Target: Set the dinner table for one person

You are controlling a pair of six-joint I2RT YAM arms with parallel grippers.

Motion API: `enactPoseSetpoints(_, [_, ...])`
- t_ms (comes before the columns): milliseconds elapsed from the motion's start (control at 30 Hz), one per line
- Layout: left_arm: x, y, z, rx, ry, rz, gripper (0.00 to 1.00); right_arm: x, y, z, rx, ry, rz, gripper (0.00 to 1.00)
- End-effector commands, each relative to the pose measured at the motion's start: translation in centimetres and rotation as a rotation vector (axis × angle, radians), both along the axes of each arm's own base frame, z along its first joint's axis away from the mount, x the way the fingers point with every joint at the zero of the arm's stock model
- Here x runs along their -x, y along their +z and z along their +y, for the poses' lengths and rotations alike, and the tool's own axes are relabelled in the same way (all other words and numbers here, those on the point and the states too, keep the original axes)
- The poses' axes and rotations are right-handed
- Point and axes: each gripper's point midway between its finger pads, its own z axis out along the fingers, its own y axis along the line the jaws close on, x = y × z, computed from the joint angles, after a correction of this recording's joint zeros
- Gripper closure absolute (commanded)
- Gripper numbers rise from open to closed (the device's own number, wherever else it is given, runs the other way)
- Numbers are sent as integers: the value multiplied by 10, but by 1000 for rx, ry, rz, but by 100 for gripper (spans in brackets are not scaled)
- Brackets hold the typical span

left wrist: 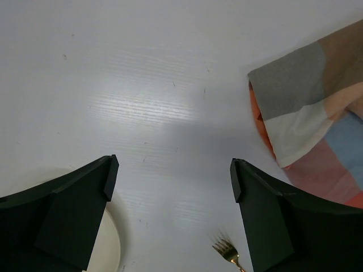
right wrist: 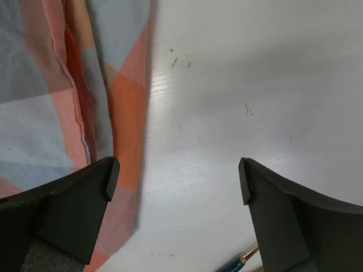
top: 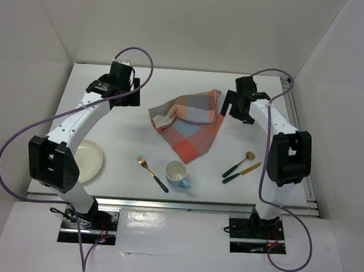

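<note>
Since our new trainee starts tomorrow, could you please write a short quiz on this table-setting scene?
1. Fill in: the left end effector and right end effector are both ____.
2. The checked cloth lies: A between the end effectors; B under the plate; C in the cup.
3. True or false: the cup stands on the plate.
Key: 1 open; 2 A; 3 false, the cup stands on the dinner table, apart from the plate.
</note>
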Motion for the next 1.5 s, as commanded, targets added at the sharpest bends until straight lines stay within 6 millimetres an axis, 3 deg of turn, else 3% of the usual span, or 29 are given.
enactPoseSetpoints(0, [-10,19,2,-39,22,-75,0,0,30,3,-32,9,-111,0])
enactPoseSetpoints(267, [-18,7,-26,43,-35,-29,6,4,28,-11,-32,-31,-89,0])
enactPoseSetpoints(333, [-17,-12,-37,25,-78,24,13,6,24,-12,-30,-31,-80,0])
enactPoseSetpoints(400, [-14,-19,-57,33,-142,60,24,14,27,-9,-44,-9,-86,0])
enactPoseSetpoints(433, [-11,-36,-68,51,-176,112,27,14,29,-7,-56,-1,-102,0])
enactPoseSetpoints(467, [-11,-37,-79,82,-194,126,28,20,23,-8,-55,-1,-93,0])
enactPoseSetpoints(500, [-6,-47,-91,100,-229,162,30,23,30,-5,-74,11,-118,0])
enactPoseSetpoints(633, [0,-71,-133,295,-261,251,30,38,28,10,-149,53,-124,0])
enactPoseSetpoints(667, [-1,-80,-138,322,-254,270,30,46,18,18,-163,77,-94,0])
enactPoseSetpoints(733, [-2,-86,-150,389,-239,301,28,53,21,28,-173,97,-106,0])
enactPoseSetpoints(933, [-6,-123,-161,464,-187,388,21,77,16,65,-283,216,-90,0])
enactPoseSetpoints(967, [-5,-128,-161,461,-184,398,21,86,19,82,-329,276,-84,0])
enactPoseSetpoints(1033, [-8,-142,-164,466,-185,423,21,98,7,95,-367,273,-50,0])
enactPoseSetpoints(1167, [-14,-151,-167,462,-179,446,24,115,-11,126,-421,286,23,0])
enactPoseSetpoints(1200, [-14,-151,-167,462,-179,446,27,121,-16,137,-419,299,42,0])
enactPoseSetpoints(1233, [-17,-149,-166,457,-177,434,38,122,-21,143,-414,296,58,0])
enactPoseSetpoints(1333, [-20,-133,-165,451,-188,400,58,130,-30,164,-410,291,74,0])
enactPoseSetpoints(1367, [-21,-126,-165,447,-201,389,76,134,-40,168,-413,274,108,0])
enactPoseSetpoints(1433, [-23,-116,-165,442,-211,384,89,135,-45,180,-408,275,114,1])
enactPoseSetpoints(1467, [-23,-113,-165,442,-211,385,99,137,-60,176,-389,238,155,1])
